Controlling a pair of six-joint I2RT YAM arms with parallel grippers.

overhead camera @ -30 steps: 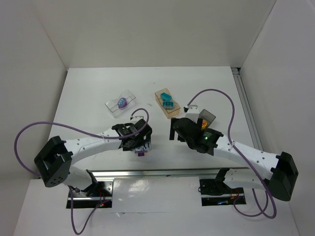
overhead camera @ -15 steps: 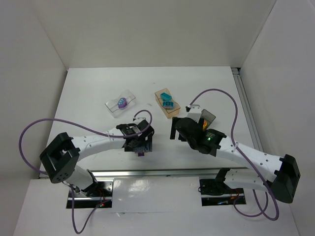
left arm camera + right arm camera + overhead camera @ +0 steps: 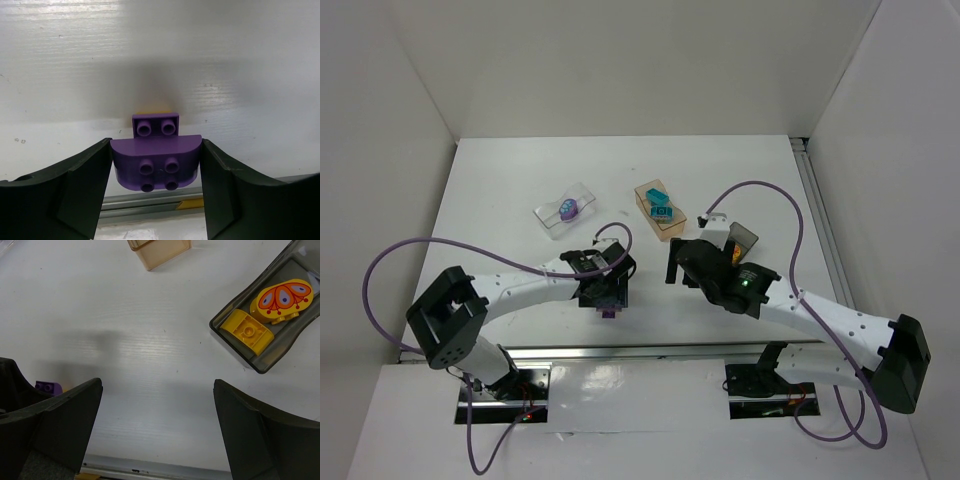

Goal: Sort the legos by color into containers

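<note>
My left gripper [image 3: 608, 303] is closing on a purple half-round lego [image 3: 156, 162], both fingers at its sides, near the table's front edge. A smaller purple lego [image 3: 155, 125] sits just past it, with a bit of yellow [image 3: 155, 110] behind. My right gripper [image 3: 673, 268] is open and empty above bare table. The clear box [image 3: 565, 210] holds a purple lego. The tan-orange box [image 3: 660, 211] holds teal legos. The dark grey box [image 3: 265, 325] holds a yellow brick [image 3: 247, 330] and an orange-patterned yellow piece [image 3: 282, 297].
A metal rail [image 3: 650, 350] runs along the table's front edge just below both grippers. White walls close the table at the back and sides. The two grippers are close together in the front middle.
The left gripper has edged slightly to the right with the purple lego between its fingers. The right arm has barely moved.
</note>
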